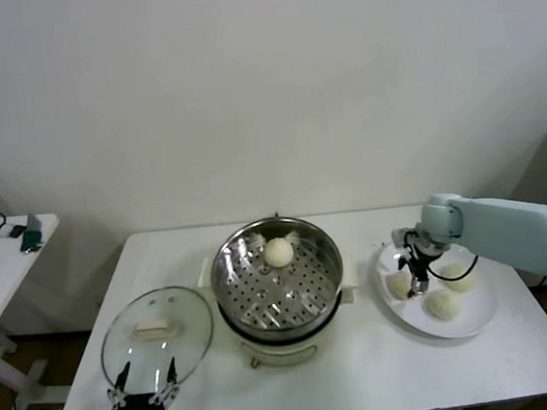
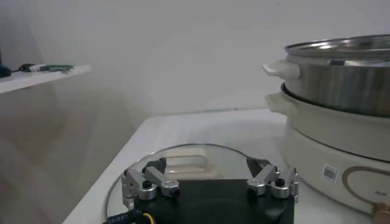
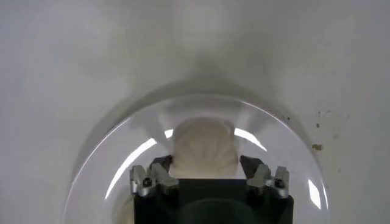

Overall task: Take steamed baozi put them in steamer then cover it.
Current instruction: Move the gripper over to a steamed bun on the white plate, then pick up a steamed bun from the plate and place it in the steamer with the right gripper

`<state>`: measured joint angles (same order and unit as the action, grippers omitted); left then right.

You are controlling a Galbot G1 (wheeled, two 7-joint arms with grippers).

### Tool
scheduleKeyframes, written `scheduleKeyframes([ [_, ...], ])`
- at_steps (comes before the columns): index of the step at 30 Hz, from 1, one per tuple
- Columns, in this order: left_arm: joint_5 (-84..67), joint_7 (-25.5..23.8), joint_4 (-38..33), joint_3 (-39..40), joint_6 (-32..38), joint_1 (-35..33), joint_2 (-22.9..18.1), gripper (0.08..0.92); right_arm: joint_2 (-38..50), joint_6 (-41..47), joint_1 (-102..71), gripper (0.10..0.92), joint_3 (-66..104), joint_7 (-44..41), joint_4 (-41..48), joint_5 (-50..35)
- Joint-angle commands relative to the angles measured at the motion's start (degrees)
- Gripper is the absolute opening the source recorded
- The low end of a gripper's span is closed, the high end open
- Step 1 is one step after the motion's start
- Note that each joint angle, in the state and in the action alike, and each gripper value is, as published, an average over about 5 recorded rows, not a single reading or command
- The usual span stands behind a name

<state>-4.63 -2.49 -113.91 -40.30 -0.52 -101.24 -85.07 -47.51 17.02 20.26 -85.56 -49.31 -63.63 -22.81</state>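
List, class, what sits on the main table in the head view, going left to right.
Lid → steamer holding one baozi → plate with three baozi, the right gripper down over them.

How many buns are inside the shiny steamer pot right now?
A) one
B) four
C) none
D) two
A: the head view shows a single baozi on the steamer's perforated tray, while three others still lie on the white plate under the right gripper.
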Motion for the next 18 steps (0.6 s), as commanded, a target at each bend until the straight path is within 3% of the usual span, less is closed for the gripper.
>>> scheduleKeyframes([
  [1, 0.1, 0.0, -0.1, 0.0, -0.1, -0.1, 0.1, 0.823, -0.3, 0.0, -0.8, 0.683, 1.3, -0.5, 0.9, 0.5],
  [8, 0.3, 0.1, -0.5, 0.2, -0.3, -0.2, 0.1, 0.823, 1.1, -1.0, 8.9, 0.67, -3.5, -2.7, -2.8, -2.7],
  [18, 0.4, 0.0, -1.1, 0.5, -0.6, -0.2, 0.8, 0.823, -4.7, -5.1, 46.0, 0.668, -21.0, -10.6, -9.7, -20.4],
])
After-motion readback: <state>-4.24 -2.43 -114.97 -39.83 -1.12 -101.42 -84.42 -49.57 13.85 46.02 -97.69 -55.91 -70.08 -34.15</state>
